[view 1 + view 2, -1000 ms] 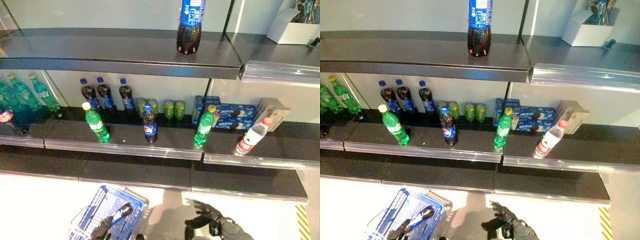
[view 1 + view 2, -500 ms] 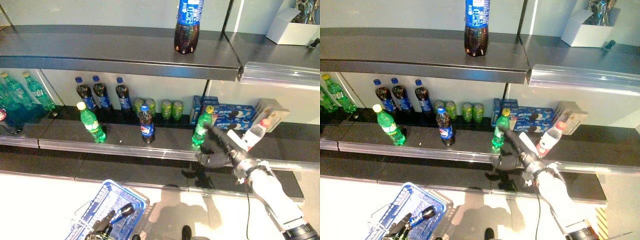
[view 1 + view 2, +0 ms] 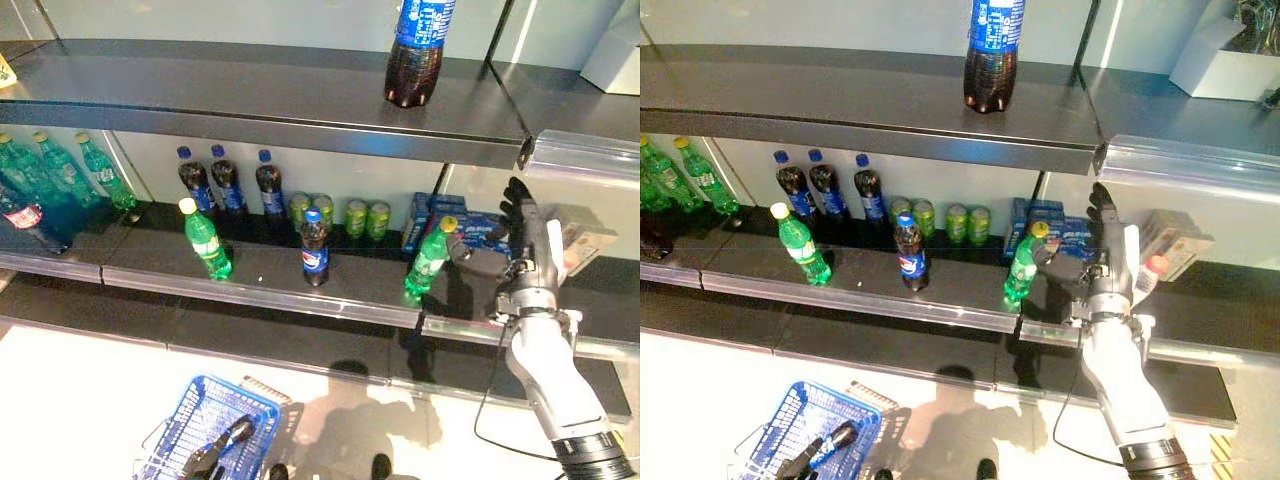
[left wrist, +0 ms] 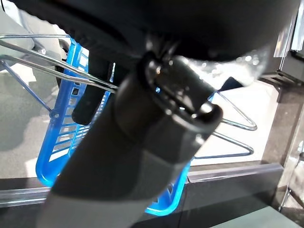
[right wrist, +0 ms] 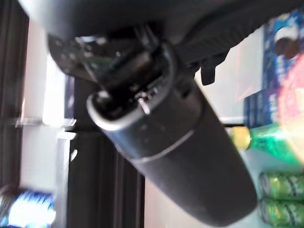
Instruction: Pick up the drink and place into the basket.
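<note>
A: Report what changed at the right hand (image 3: 1108, 262)

B: It has risen from the floor to the middle shelf (image 3: 940, 300); fingers extended, thumb spread, holding nothing. The green bottle (image 3: 1024, 264) stands beside it at the shelf's front edge, not yet contacted.

A: And the left hand (image 3: 215, 455)?

B: Clenched on the blue basket's (image 3: 185, 435) handle. Grasping appears imminent

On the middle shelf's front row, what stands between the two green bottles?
One dark cola bottle with a blue cap, between the left green bottle and the right green bottle; both eye views show it.
</note>
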You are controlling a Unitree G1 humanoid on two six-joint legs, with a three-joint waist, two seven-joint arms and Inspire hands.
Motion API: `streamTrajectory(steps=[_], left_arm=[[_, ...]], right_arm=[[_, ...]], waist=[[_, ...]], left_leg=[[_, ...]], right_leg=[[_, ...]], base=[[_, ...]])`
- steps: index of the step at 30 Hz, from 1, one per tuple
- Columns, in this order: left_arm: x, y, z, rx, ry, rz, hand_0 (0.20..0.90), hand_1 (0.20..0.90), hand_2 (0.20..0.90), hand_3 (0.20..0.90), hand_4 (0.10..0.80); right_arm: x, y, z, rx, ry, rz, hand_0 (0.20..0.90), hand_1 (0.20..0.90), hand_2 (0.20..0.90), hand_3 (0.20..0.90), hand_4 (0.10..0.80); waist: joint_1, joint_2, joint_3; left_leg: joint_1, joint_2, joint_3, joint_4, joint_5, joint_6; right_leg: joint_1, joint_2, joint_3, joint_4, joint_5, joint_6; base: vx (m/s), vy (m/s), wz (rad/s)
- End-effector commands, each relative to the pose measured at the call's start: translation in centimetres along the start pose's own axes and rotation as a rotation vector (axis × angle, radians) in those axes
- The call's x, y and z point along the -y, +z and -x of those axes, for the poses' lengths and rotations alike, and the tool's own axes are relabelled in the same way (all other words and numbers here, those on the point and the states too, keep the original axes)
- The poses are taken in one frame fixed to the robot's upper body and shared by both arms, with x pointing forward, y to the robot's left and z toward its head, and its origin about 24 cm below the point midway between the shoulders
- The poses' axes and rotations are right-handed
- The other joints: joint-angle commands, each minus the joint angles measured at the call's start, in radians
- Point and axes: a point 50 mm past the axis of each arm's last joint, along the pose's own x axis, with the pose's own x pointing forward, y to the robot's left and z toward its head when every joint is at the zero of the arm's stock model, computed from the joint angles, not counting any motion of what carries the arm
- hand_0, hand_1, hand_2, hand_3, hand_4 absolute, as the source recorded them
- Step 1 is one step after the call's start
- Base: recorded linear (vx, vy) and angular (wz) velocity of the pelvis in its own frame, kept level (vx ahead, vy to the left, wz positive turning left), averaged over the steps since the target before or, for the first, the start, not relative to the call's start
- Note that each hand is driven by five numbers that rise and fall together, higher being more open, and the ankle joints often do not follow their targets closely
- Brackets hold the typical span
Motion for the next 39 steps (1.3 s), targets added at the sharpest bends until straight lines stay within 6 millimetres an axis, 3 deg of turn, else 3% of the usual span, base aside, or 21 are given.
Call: streamTrajectory(steps=[1,7,18,30,39], left_arm=[[5.1,1.7,0.2,0.108,-0.195,-0.035,0.300,0.300,0.300,0.200,0.100],[7.3,2.3,0.5,0.128,-0.253,-0.022,0.300,0.300,0.300,0.200,0.100],[7.9,0.8,1.1,0.107,-0.322,-0.045,0.300,0.300,0.300,0.200,0.100],[11.5,2.8,1.6,0.160,-0.451,-0.054,0.300,0.300,0.300,0.200,0.100],[13.8,3.5,2.4,0.194,-0.535,-0.043,0.300,0.300,0.300,0.200,0.100]], right_arm=[[0.1,6.6,-2.1,0.320,-0.158,-0.138,0.900,0.900,0.900,0.900,0.800],[-1.4,6.9,-2.1,0.315,-0.194,-0.171,0.900,0.900,0.900,0.900,0.800],[-1.9,6.6,-2.4,0.274,-0.202,-0.182,0.900,0.900,0.900,0.900,0.800],[-2.7,12.2,-5.0,0.407,-0.328,-0.298,0.900,0.900,0.900,0.900,0.800],[-2.6,14.6,-6.2,0.440,-0.387,-0.352,0.900,0.900,0.900,0.900,0.800]], waist=[[0.019,-0.005,0.057],[0.013,0.011,0.143],[0.016,0.043,0.203],[0.048,0.055,0.331],[0.059,0.072,0.382]], left_leg=[[-0.092,-0.003,0.020,0.234,-0.120,0.030],[-0.167,-0.017,-0.001,0.294,-0.120,0.037],[-0.204,-0.039,-0.020,0.330,-0.110,0.041],[-0.362,-0.050,-0.060,0.404,-0.090,0.046],[-0.450,-0.059,-0.066,0.409,-0.066,0.054]], right_leg=[[-0.087,-0.037,0.028,0.202,-0.105,-0.012],[-0.143,-0.041,0.039,0.247,-0.115,-0.029],[-0.144,-0.048,0.047,0.260,-0.120,-0.039],[-0.262,-0.051,0.041,0.305,-0.108,-0.054],[-0.353,-0.053,0.043,0.315,-0.086,-0.056]], base=[[-0.175,0.044,-0.10],[-0.116,0.016,-0.05],[0.017,0.041,-0.03],[-0.080,-0.015,0.03],[-0.033,0.007,0.03]])
